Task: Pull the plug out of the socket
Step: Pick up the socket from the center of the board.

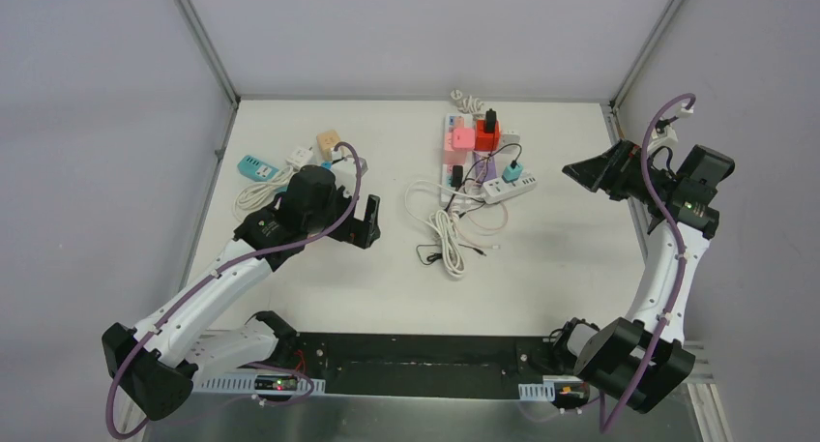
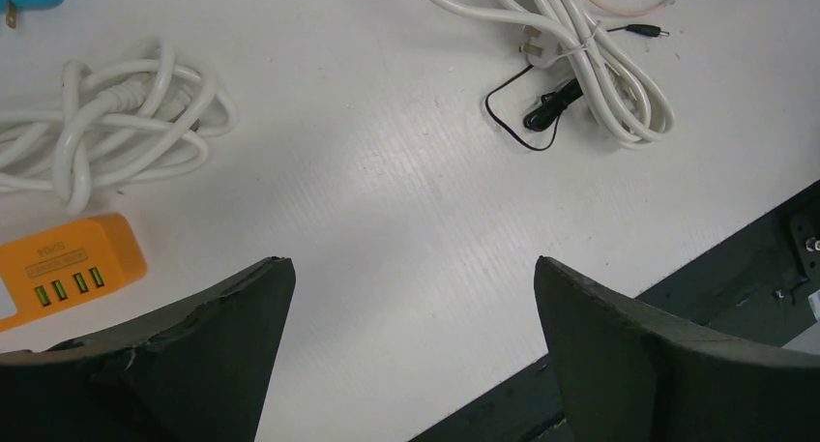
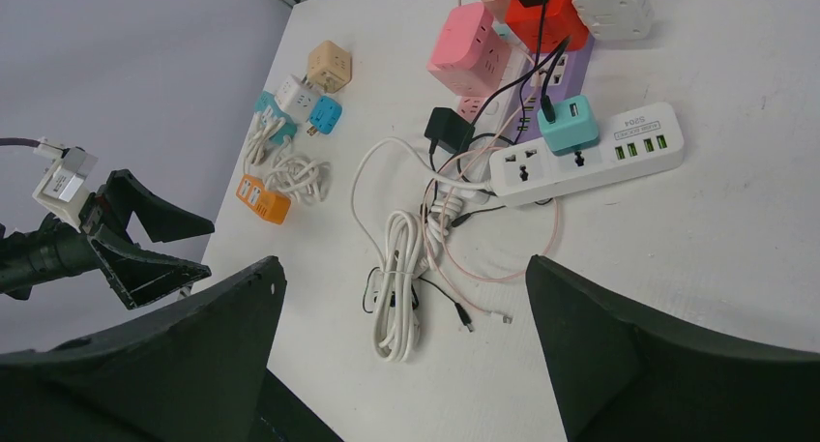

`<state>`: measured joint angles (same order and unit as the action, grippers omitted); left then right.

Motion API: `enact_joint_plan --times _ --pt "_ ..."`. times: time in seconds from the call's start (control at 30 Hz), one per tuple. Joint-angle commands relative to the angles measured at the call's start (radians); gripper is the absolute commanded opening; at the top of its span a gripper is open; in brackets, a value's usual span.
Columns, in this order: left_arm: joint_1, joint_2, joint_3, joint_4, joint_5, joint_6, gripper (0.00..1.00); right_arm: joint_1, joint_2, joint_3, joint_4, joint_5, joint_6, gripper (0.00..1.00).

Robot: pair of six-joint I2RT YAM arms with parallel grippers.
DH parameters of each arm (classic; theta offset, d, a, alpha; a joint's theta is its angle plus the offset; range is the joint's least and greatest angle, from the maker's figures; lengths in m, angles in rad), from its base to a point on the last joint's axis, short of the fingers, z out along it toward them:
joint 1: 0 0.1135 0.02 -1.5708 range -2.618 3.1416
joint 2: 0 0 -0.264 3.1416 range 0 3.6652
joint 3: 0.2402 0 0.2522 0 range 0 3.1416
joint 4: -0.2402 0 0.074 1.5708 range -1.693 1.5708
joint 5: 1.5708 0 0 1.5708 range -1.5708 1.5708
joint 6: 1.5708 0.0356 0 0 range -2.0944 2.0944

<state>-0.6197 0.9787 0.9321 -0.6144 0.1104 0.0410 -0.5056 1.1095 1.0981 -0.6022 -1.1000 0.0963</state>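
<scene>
A white power strip (image 1: 510,188) lies right of centre with a teal plug (image 1: 512,172) pushed into it; both show in the right wrist view, the strip (image 3: 619,152) and the teal plug (image 3: 569,123). Behind it a black plug (image 1: 491,120) sits on a red cube socket (image 1: 486,135), next to a pink cube (image 1: 461,138). Another black plug (image 3: 448,129) sits on a white-and-pink strip, left of a purple one (image 3: 538,84). My right gripper (image 1: 583,179) is open and empty, raised to the right of the white strip. My left gripper (image 1: 370,221) is open and empty over bare table to the left.
A coiled white cable (image 1: 450,239) with thin black and pink leads lies in front of the strips. At the back left lie an orange USB charger (image 2: 68,268), a white cable coil (image 2: 106,123), cube adapters (image 1: 329,140) and a teal strip (image 1: 256,166). A dark rail (image 1: 416,350) runs along the near edge.
</scene>
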Motion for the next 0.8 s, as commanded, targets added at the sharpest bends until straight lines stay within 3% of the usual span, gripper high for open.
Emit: enact_joint_plan --times 0.0,0.47,0.6,0.77 --pt "0.012 -0.006 0.010 0.013 0.006 0.010 0.99 -0.007 -0.028 0.002 0.042 -0.003 0.009 1.00" --pt "0.012 -0.019 0.021 0.013 0.026 -0.018 0.99 -0.007 -0.033 -0.005 0.047 -0.003 0.005 1.00" --pt "0.013 -0.029 0.042 0.049 0.075 -0.130 0.99 -0.007 -0.053 -0.028 0.076 -0.009 0.003 1.00" --pt "0.012 -0.061 -0.039 0.254 0.132 -0.300 0.99 -0.003 -0.060 -0.056 0.076 -0.039 -0.071 1.00"
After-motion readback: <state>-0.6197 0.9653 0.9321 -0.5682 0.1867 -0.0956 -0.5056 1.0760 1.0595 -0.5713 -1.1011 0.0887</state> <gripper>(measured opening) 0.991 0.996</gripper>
